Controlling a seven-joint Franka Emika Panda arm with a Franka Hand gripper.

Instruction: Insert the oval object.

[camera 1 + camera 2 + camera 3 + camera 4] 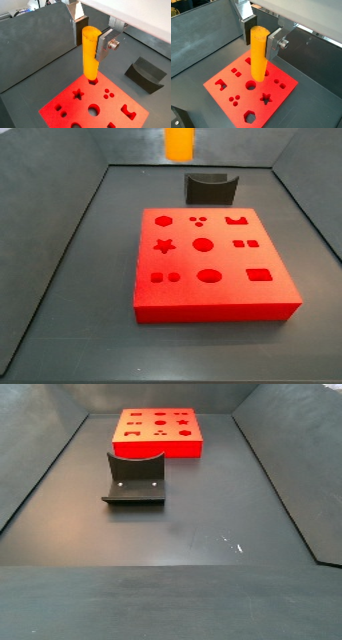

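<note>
One oval object (90,54), upright, clamped between the fingers of the gripper (263,42), raised clear above the red block (251,92) beneath it; oval hole (210,276) empty, lowering and insertion outstanding.

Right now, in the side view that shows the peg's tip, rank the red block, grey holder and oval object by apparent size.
1. red block, clearly largest.
2. dark grey curved holder.
3. oval object, smallest, but cropped at the frame edge, with the gripper out of view.
</note>
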